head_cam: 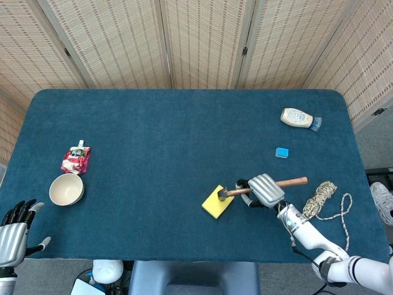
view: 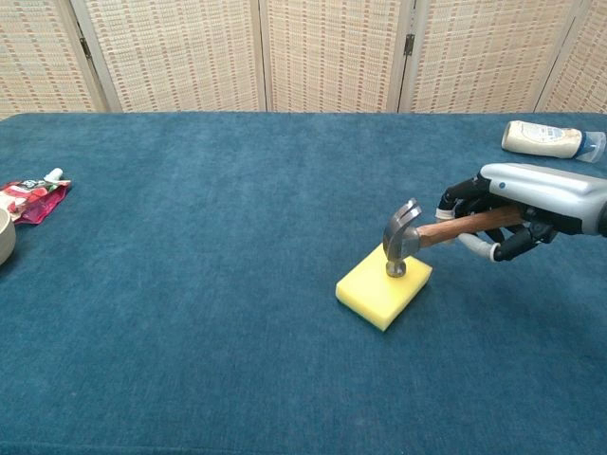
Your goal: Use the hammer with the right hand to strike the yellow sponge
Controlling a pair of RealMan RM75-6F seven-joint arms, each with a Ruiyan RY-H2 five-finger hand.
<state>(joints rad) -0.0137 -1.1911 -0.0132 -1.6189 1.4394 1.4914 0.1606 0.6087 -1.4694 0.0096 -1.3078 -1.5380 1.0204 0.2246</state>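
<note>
Yellow sponge (view: 383, 290) under hammer (view: 403, 243) head, apparently touching; right robot hand (view: 517, 209) grips handle, left (head_cam: 12, 233) spread.

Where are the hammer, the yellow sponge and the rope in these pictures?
hammer (view: 402, 241), chest view, on its metal head.
yellow sponge (view: 372, 289), chest view, on its top face.
rope (head_cam: 319, 199), head view, on the coiled bundle.
</note>
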